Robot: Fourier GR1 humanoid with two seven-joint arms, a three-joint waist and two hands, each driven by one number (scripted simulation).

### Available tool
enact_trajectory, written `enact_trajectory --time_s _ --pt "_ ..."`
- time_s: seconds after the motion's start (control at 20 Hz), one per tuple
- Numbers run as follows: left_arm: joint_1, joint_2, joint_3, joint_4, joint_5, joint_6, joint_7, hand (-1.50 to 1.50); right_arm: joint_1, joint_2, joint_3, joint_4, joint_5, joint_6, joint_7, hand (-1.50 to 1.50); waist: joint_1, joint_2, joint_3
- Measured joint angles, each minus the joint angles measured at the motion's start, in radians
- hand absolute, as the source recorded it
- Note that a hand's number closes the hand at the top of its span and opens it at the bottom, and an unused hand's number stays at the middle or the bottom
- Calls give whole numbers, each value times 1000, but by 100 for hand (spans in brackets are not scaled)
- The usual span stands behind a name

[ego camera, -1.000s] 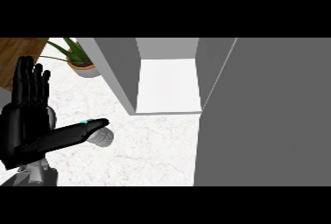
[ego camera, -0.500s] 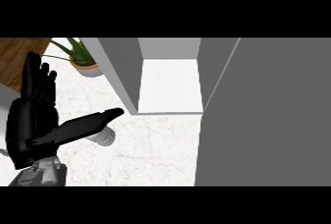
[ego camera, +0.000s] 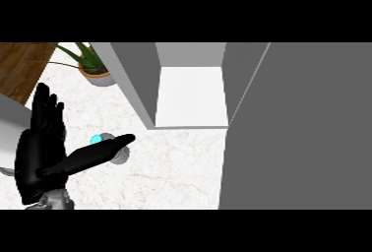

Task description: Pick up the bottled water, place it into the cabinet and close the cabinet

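The bottled water [ego camera: 120,154] stands on the white marble counter [ego camera: 174,167], seen from above, its blue cap [ego camera: 97,140] showing beside my thumb. My left hand [ego camera: 40,157] is open at the left, fingers straight and pointing away, with the thumb stretched right across the top of the bottle. No fingers curl round the bottle. The cabinet [ego camera: 190,96] stands open at centre, its white floor bare. Its grey door [ego camera: 298,128] hangs open and fills the right side. My right hand does not show.
A potted plant [ego camera: 91,66] stands at the back left, close to the cabinet's left wall [ego camera: 134,78]. Wooden floor [ego camera: 22,61] shows beyond the counter's left edge. The open door covers the counter's right part.
My left hand has shifted a little to the right, and its thumb has slid across the bottle's top. The bottle has stayed in place and the blue cap shows again.
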Motion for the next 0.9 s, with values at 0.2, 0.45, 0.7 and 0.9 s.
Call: enact_trajectory --time_s 0.2,0.45,0.7,0.9 --pt "51 2 41 62 71 -3 -72 -150 67 -23 32 -7 6 0 -42 -150 -4 0 -1" --pt "88 2 102 171 187 -32 -172 -150 129 -49 58 -9 12 -1 -107 -150 -7 0 -1" --pt "97 -7 159 331 314 -42 -312 -150 174 -73 92 -11 20 -15 -144 -150 -11 1 -2" --pt "86 -4 208 468 387 -65 -437 -150 210 -99 94 -15 22 -20 -189 -150 -12 1 -2"
